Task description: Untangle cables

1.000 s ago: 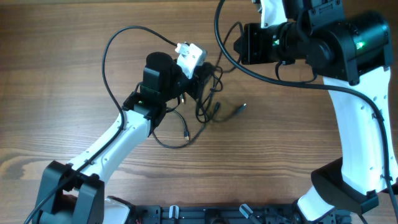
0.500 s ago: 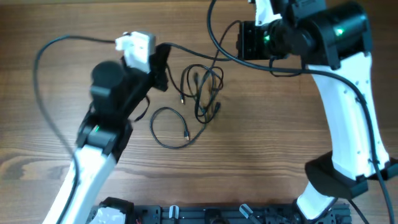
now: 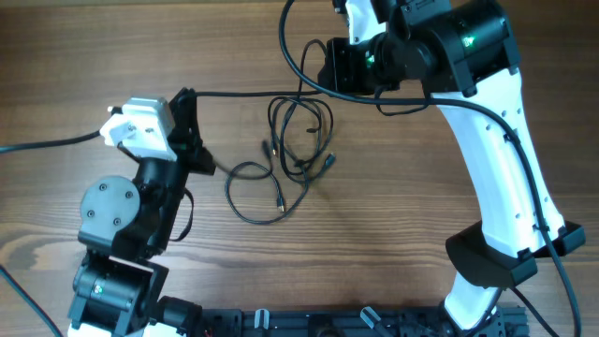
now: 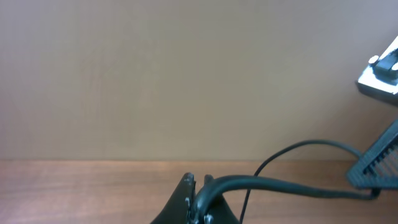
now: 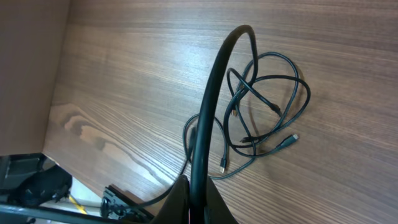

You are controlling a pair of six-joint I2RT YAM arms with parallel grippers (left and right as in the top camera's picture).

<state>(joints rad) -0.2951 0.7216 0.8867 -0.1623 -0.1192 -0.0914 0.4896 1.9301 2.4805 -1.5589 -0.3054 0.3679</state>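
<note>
Where the overhead view allows a check, the cables (image 3: 301,140) lie as a loose tangle on the bench (image 3: 393,243), between the two arms and nearer the right one. Left hand (image 3: 187,101): held at the left of the tangle, clenched on a stretched cable (image 3: 234,94) that runs in a nearly straight line from its fingertips toward the top of the tangle. The left wrist view agrees: the left hand (image 4: 198,205) shows only at the bottom edge, fingers drawn together, with the cord leaving them toward the right. Right hand (image 3: 329,71): positioned just beyond the upper right of the tangle as seen from overhead. In the right wrist view the right hand (image 5: 198,198) is clenched on an arched cable (image 5: 214,87), which rises from the fingers, bends over and drops into the tangle on the wood below. Whether the stretched cable and the arched cable are one and the same cord cannot be told; the crossings in the tangle are too dense to trace. Lower loop (image 3: 245,192): lies flat on the bench at the near left side of the tangle, open and roughly round, ending in a small plug (image 3: 281,200). A second plug (image 5: 292,138) rests on the wood at the right edge of the tangle in the right wrist view.
</note>
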